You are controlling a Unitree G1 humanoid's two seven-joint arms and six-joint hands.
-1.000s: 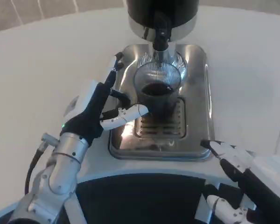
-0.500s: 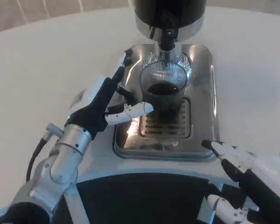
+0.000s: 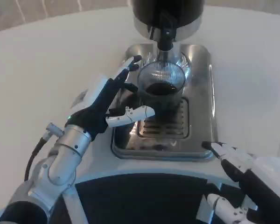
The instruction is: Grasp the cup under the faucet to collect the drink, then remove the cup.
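**Cup flanked on its left by spread fingers**

On the white table (image 3: pixel 46 60) a steel drip tray (image 3: pixel 200 98) is set below the black dispenser (image 3: pixel 168 11) and its faucet (image 3: pixel 165 37). The cup (image 3: pixel 161 88), upright with dark drink inside, is stood on the tray directly under the faucet. The left hand (image 3: pixel 100 105) is placed just left of the cup, fingers (image 3: pixel 130 63) apart around its near and far sides; contact cannot be told. The right hand (image 3: pixel 245 163), well apart, is held with nothing in it.
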